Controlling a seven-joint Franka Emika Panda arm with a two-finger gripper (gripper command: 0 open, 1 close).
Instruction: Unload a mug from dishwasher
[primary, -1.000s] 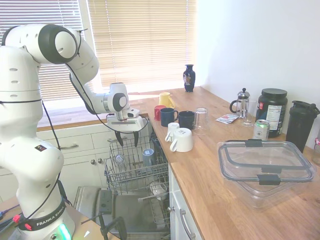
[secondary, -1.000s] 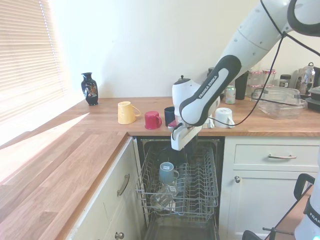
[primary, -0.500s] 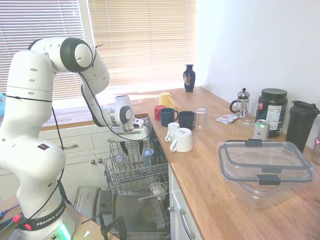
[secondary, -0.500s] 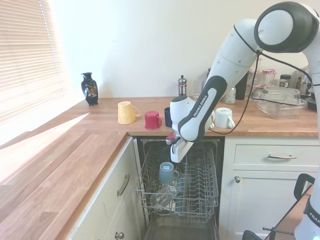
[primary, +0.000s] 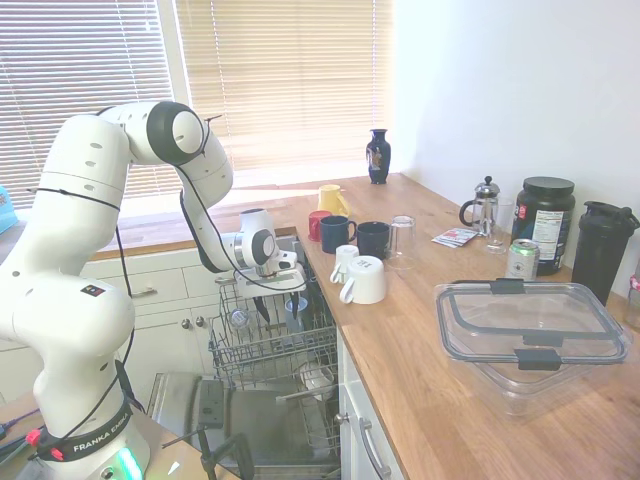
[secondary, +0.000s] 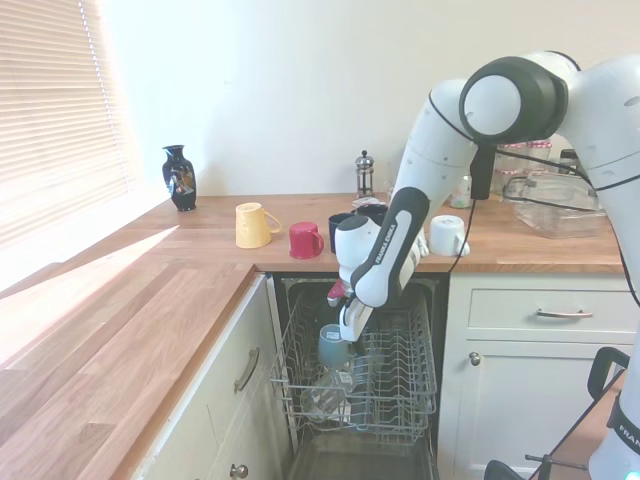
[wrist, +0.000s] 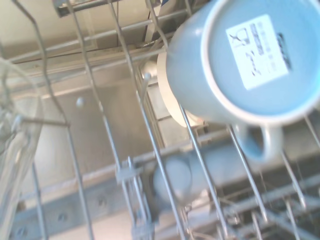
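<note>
The mug (wrist: 240, 65) sits upside down on the wire rack (secondary: 400, 375) of the dishwasher (primary: 250, 420), base up so it drains. The hand (secondary: 345, 325) hangs just above it; its fingers are spread. Other mugs (primary: 362, 278) wait on the counter (primary: 420, 360).

Six mugs are sitting on the counter: one yellow mug (primary: 331, 198), one red mug (primary: 317, 224), two navy mugs (primary: 336, 233) (primary: 373, 239) and two white mugs (primary: 365, 280) (primary: 343, 262). One slate mug (primary: 296, 314) is standing upside down in the dishwasher (primary: 268, 340) rack. One vase (primary: 378, 156), some clear glasses (primary: 403, 239), one French press (primary: 485, 208), one can (primary: 522, 260) and one plastic container (primary: 530, 335) are also showing.
</note>
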